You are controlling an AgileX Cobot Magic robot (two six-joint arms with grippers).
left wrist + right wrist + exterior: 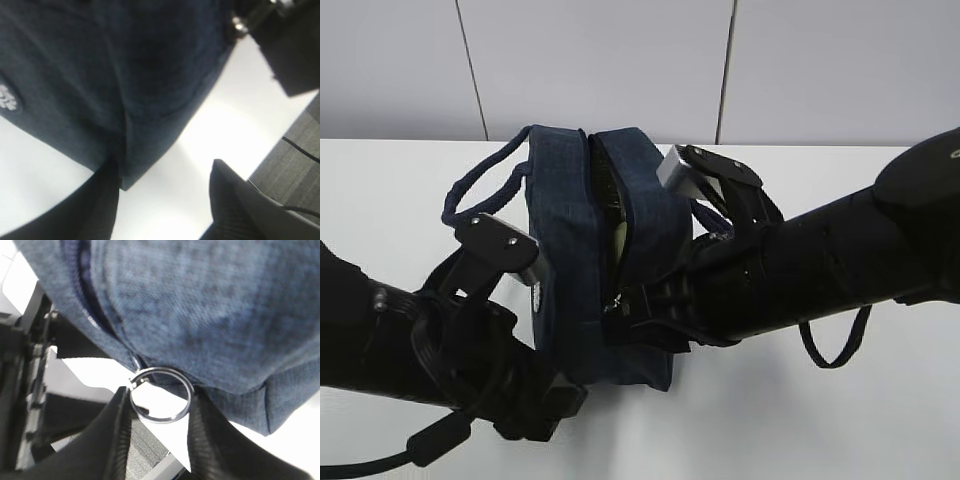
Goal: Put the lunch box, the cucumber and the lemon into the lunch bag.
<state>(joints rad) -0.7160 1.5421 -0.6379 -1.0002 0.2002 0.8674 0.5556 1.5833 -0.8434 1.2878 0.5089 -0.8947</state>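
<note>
Ring pull (161,395) between right end effector (159,440) fingers, lunch bag (610,260) above

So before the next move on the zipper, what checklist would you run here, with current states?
1. Ring pull sits between the right tool fingers: ok.
2. Firm grip on the ring: cannot tell.
3. Left tool bracing the lunch bag: not ok, open, one finger only at the bag's corner.
4. Zipper partly open, something pale showing inside: ok.
5. Lunch box, cucumber and lemon all inside: cannot tell.
</note>
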